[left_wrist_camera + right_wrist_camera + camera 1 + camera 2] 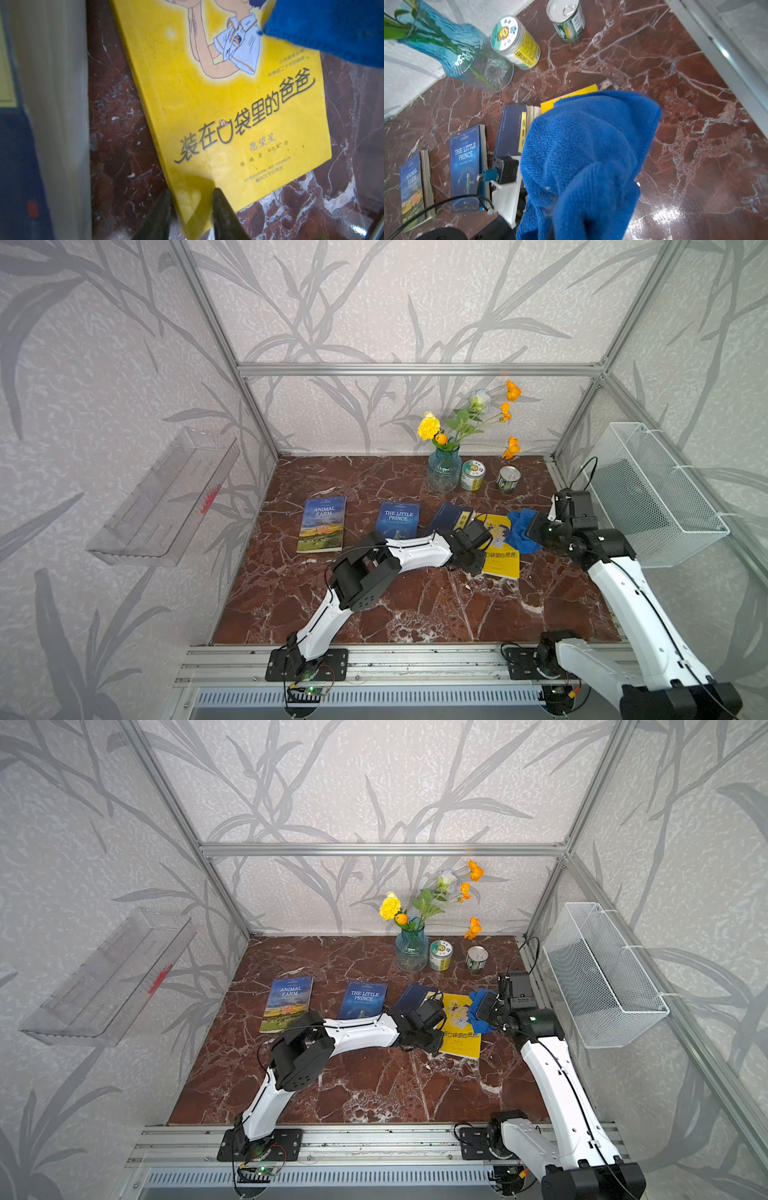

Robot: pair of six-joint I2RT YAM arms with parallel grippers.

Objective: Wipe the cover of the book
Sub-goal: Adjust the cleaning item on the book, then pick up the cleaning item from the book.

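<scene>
The yellow book (505, 562) (228, 104) lies flat on the marble table, right of centre in both top views. My left gripper (192, 192) is at its near left corner; the two fingers close on that corner from either side, and the corner curls up between them. A blue cloth (521, 533) (591, 145) hangs bunched over the book's far right corner. My right gripper (535, 529) is shut on the cloth, and the cloth hides its fingers in the right wrist view.
A dark blue book (446, 516) lies against the yellow one's left side, with The Little Prince (398, 518) and Animal Farm (323, 522) further left. A glass vase (444, 468), a jar (473, 475) and a tin (509, 477) stand behind. A wire basket (656, 497) hangs on the right wall.
</scene>
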